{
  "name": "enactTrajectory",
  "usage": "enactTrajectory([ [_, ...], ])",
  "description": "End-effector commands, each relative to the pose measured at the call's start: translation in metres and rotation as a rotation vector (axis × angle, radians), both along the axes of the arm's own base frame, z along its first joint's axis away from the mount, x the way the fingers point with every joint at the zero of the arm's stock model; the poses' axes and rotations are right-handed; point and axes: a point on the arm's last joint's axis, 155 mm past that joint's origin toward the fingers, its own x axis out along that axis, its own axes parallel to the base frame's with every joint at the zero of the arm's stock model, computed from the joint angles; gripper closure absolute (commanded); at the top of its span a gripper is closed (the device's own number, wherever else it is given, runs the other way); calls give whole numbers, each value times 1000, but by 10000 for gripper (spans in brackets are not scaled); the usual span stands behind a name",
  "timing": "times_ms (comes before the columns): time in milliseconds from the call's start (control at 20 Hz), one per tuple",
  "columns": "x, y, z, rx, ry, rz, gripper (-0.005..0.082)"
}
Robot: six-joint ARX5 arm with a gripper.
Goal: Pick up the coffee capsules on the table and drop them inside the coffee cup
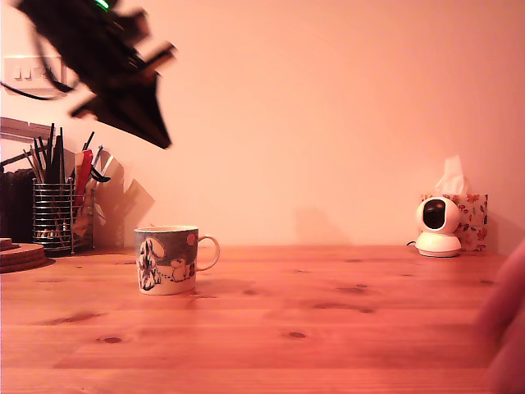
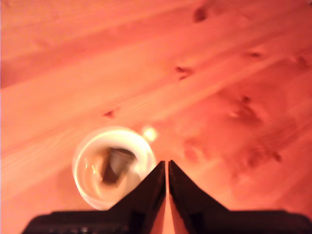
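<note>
Gripper [image 2: 167, 168] jaws nearly shut and empty, high over the cup [image 1: 167, 259] on the table [image 1: 328, 328], with a capsule already lying inside it; best lift clear without clipping the rim.

Wrist camera looking down over mug and bare tabletop, picture blurred.

Black gripper [image 2: 167, 168], its two pointed fingers [image 2: 151, 187] drawn together with only a thin sliver of gap between the tips, nothing between them. Under and just beside the tips sits the round pale-rimmed ceramic mug [image 2: 82, 161], seen from above, its cream inside open to view. Inside it lies a dark, tapered coffee capsule [image 2: 117, 165], tilted against the wall; a second one cannot be made out. Reddish-orange pine tabletop [image 2: 204, 73] with dark knots and long grain lines fills everything else.
</note>
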Motion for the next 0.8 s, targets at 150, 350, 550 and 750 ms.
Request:
enactTrajectory([
  [150,-50,15,-17,-38,-24,28,789],
  [350,-88,28,-15,-95,-31,91,789],
  [550,-106,43,-3,-71,-67,133,789],
  [750,-124,52,-18,-47,-40,152,789],
])
